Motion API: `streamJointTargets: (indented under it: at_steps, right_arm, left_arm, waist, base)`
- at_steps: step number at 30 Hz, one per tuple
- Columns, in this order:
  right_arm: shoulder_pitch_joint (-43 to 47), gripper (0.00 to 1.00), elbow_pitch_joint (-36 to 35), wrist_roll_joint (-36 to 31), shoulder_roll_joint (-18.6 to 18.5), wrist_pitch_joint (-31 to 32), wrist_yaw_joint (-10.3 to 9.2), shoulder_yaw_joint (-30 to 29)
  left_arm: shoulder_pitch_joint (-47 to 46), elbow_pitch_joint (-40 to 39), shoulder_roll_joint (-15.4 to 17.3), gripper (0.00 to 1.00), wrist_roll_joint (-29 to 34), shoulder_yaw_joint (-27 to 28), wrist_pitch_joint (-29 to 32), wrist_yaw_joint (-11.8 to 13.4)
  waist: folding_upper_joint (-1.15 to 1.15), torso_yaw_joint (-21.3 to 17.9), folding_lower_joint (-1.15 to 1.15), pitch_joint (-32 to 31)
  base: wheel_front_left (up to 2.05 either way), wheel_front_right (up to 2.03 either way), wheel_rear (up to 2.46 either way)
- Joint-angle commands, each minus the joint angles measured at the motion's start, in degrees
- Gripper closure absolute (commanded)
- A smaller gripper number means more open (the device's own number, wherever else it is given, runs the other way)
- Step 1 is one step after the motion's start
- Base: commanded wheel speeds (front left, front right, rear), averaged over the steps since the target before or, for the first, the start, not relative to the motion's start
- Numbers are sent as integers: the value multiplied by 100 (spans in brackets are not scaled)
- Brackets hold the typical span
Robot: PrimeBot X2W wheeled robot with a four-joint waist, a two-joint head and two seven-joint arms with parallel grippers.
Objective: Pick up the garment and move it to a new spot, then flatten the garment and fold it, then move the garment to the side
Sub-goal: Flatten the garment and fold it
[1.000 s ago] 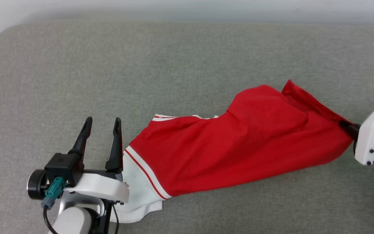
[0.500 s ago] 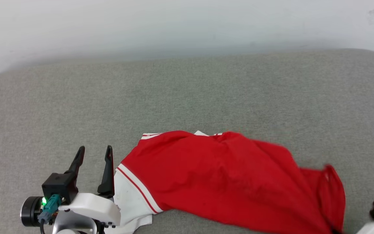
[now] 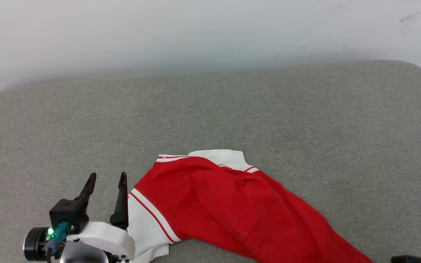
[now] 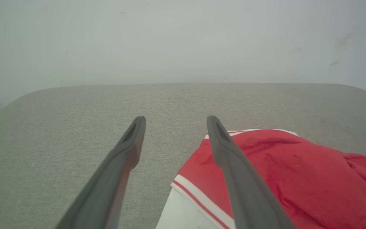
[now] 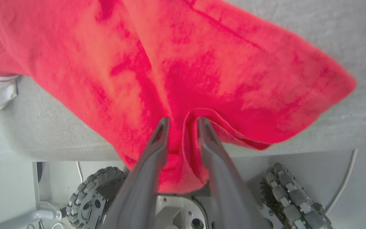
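Head view: the garment lies rumpled along the near edge of the grey cushion, just beside the left gripper. Left wrist view: its fingers spread wide, empty. Right wrist view: the fingers of the right gripper stand slightly parted, a loose red fold between them.

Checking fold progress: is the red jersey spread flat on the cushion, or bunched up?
Bunched: the garment lies in rumpled folds, one end hanging over the front of the cushion.
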Motion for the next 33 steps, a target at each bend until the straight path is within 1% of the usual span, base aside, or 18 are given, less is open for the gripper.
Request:
streamJointTargets:
  at_steps: [1, 6, 10, 12, 13, 16, 18, 24, 26, 30, 33]
  right_arm:
    - [-154, 0, -42, -37, 13, -337, -4, -44]
    - [-480, 0, -245, -143, 14, -1374, -4, -381]
    - [-893, 0, -246, -324, -60, -2041, -4, -658]
    - [-1162, 0, -80, -474, -163, -2266, -4, -737]
    - [-1326, 0, 15, -447, -169, -2358, -4, -734]
    - [-1918, 0, 402, -495, -272, -2510, -4, -623]
    - [-2334, 0, 724, -436, -444, -2483, -4, -474]
    - [-3601, 0, 1676, -61, -1082, -1946, -4, 275]
    - [-3994, 0, 1888, 48, -1329, -1730, -4, 653]
    - [-4779, 0, 2174, 289, -1820, -1271, -4, 1632]
    - [-5292, 0, 2296, 569, -2073, -1011, -4, 2347]
  left_arm:
    - [24, 20, 46, 0, -1, -5, 10, 16]
    - [50, 27, 48, 0, -27, 12, 4, 53]
    - [40, 3, 37, 0, -46, 28, -28, 85]
    - [-16, -10, 27, 0, -32, 39, -48, 92]
    - [-57, -23, 13, 0, -25, 37, -55, 99]
    - [-147, -47, -6, 0, -13, 22, -94, 90]
    - [-218, -54, -29, 0, 3, -8, -115, 63]
    - [-591, 3, -171, 0, 51, -153, -228, -64]
    - [-745, 71, -242, 0, 56, -204, -297, -110]
    - [-995, 202, -412, 0, 56, -291, -432, -204]
    - [-1120, 275, -528, 0, 47, -331, -518, -258]
  waist:
    - [0, 12, 1, -10]
    - [0, 64, 1, -52]
    - [0, 125, 1, -38]
    - [0, 173, 1, -3]
    - [0, 207, 1, 26]
    - [0, 312, 1, 148]
    - [0, 393, 1, 255]
    - [0, 802, 1, 721]
    - [0, 967, 1, 862]
    - [0, 1243, 1, 1074]
    - [0, 1418, 1, 1200]
  base:
    - [0, 0, 0]
    - [0, 0, 0]
    - [0, 0, 0]
    - [0, 0, 0]
    - [0, 0, 0]
    - [0, 0, 0]
    - [0, 0, 0]
    - [0, 0, 0]
    - [0, 0, 0]
    - [0, 0, 0]
    - [0, 0, 0]
